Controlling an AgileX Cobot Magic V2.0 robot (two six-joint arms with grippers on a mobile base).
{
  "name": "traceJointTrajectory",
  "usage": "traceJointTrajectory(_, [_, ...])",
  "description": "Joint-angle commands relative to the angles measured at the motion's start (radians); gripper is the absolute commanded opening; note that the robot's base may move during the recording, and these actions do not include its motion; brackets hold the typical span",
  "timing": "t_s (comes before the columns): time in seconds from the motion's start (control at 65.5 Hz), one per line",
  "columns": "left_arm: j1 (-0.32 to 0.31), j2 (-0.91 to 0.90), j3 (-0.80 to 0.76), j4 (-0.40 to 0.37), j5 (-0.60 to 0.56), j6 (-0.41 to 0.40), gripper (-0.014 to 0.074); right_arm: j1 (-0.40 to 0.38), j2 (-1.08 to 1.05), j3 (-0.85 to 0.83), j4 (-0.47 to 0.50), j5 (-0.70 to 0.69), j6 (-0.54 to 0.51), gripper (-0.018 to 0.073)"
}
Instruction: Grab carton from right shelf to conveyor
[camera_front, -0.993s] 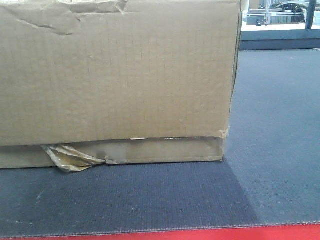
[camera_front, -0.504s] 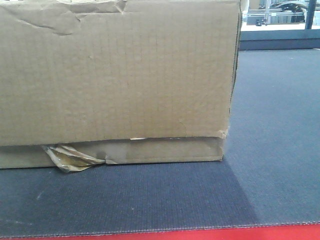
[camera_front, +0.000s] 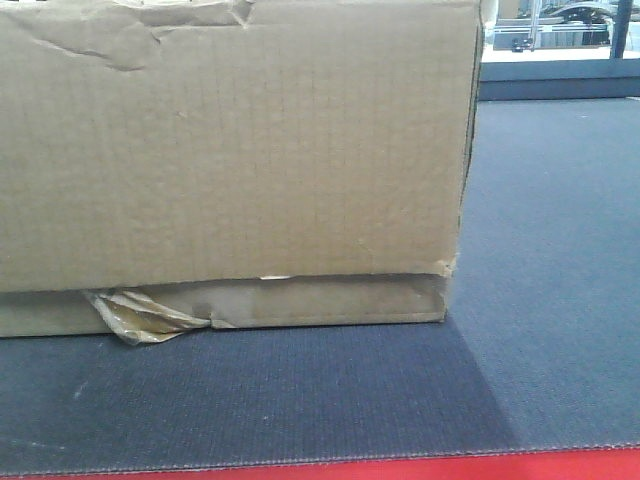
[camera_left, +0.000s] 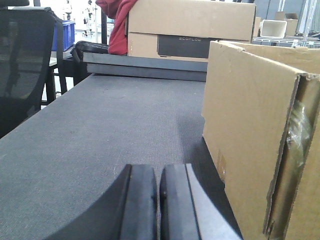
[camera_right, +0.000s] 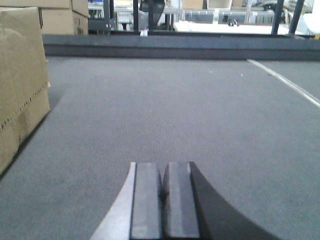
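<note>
A large brown carton (camera_front: 230, 150) rests on the grey conveyor belt (camera_front: 540, 300) and fills most of the front view; its lower flap is torn at the left. The carton also shows in the left wrist view (camera_left: 255, 130) at the right and in the right wrist view (camera_right: 20, 80) at the left. My left gripper (camera_left: 158, 172) is shut and empty, low over the belt, just left of the carton. My right gripper (camera_right: 162, 170) is shut and empty, over the belt to the right of the carton, apart from it.
A red edge (camera_front: 400, 468) runs along the belt's near side. Beyond the belt's far end stand another carton (camera_left: 190, 27), a red cloth (camera_left: 117, 25) and a black mesh chair (camera_left: 25, 60). A white line (camera_right: 285, 82) crosses the belt at the right. Metal racks (camera_right: 200, 15) stand behind.
</note>
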Motion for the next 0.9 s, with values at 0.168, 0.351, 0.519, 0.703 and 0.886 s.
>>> traceJointTrajectory(0.168, [0.003, -0.004, -0.001, -0.008, -0.025, 0.003, 0.0020, -0.006, -0.005, 0.005, 0.005, -0.060, -0.008, -0.0078])
traceJointTrajectory(0.351, [0.003, -0.004, -0.001, -0.008, -0.025, 0.003, 0.0020, -0.006, -0.005, 0.005, 0.005, -0.060, -0.008, -0.0078])
traceJointTrajectory(0.519, [0.003, -0.004, -0.001, -0.008, -0.025, 0.003, 0.0020, -0.006, -0.005, 0.005, 0.005, -0.060, -0.008, -0.0078])
traceJointTrajectory(0.703, [0.003, -0.004, -0.001, -0.008, -0.025, 0.003, 0.0020, -0.006, -0.005, 0.005, 0.005, -0.060, -0.008, -0.0078])
traceJointTrajectory(0.886, [0.003, -0.004, -0.001, -0.008, -0.025, 0.003, 0.0020, -0.006, -0.005, 0.005, 0.005, -0.060, -0.008, -0.0078])
